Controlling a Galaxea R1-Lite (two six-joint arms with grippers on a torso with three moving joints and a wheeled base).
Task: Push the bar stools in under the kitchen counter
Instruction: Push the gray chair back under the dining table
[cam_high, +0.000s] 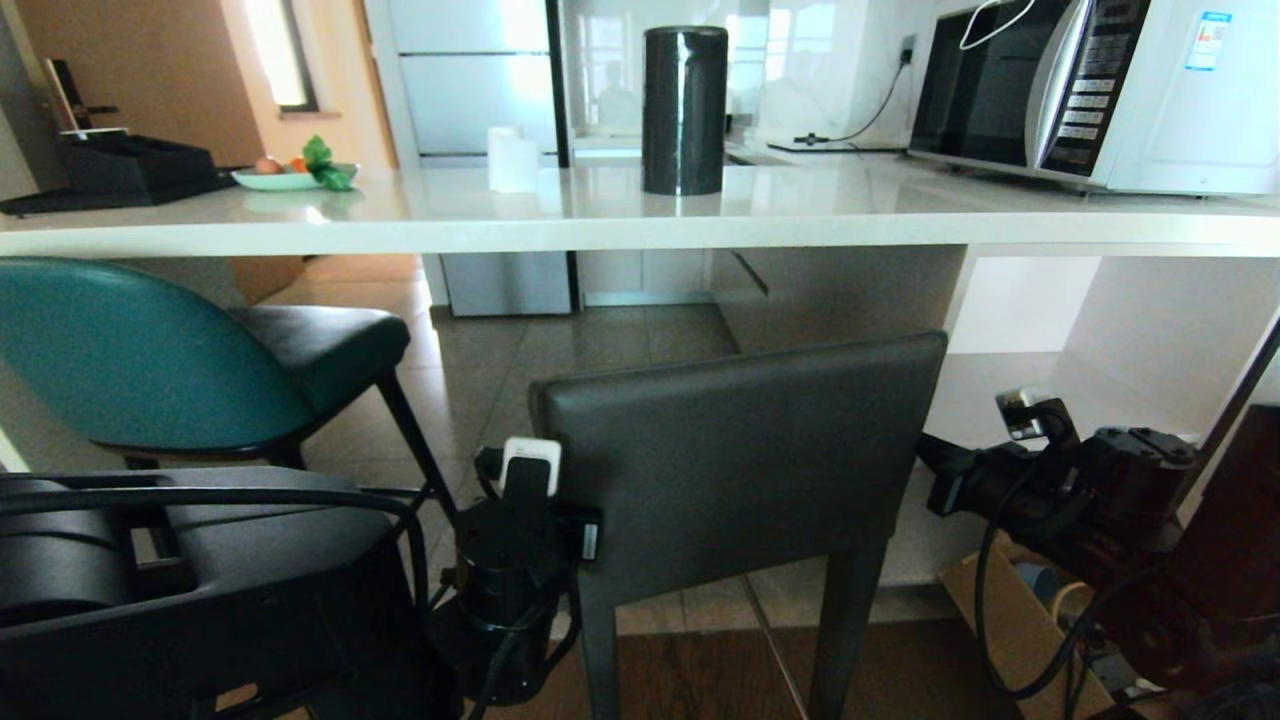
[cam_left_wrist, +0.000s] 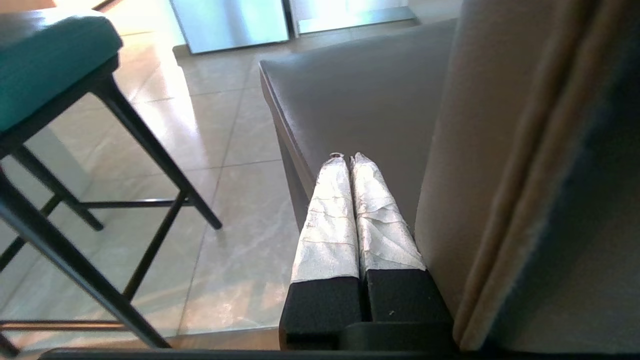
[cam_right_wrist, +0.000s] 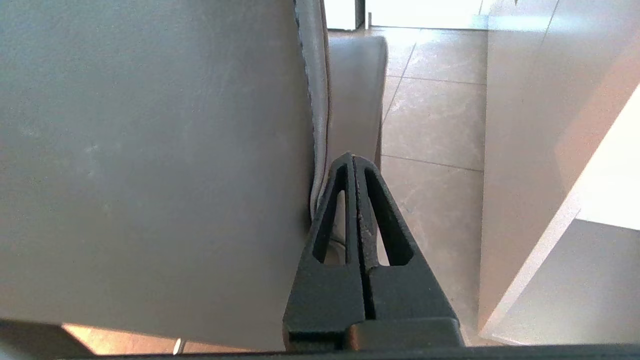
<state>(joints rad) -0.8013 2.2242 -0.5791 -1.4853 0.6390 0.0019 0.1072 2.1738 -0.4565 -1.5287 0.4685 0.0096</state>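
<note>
The dark grey stool (cam_high: 740, 460) stands in front of the kitchen counter surface (cam_high: 600, 215), its rectangular back facing the robot and its top edge below the slab edge; the seat (cam_left_wrist: 360, 100) points toward the counter. The teal stool (cam_high: 130, 350) stands to the left of the grey stool, also in front of the counter, its teal seat partly beneath the slab edge.

The left gripper (cam_left_wrist: 348, 157) is at the left edge of the grey stool's back, just beside it, with its taped fingers (cam_left_wrist: 327, 220) pressed together and holding nothing. The right gripper (cam_right_wrist: 353, 159) is at the right edge of the same back, its black fingers (cam_right_wrist: 380, 210) likewise pressed together and empty.

On the counter stand a black cylinder (cam_high: 684, 110), a microwave (cam_high: 1090, 90) and a plate of produce (cam_high: 290, 175).
</note>
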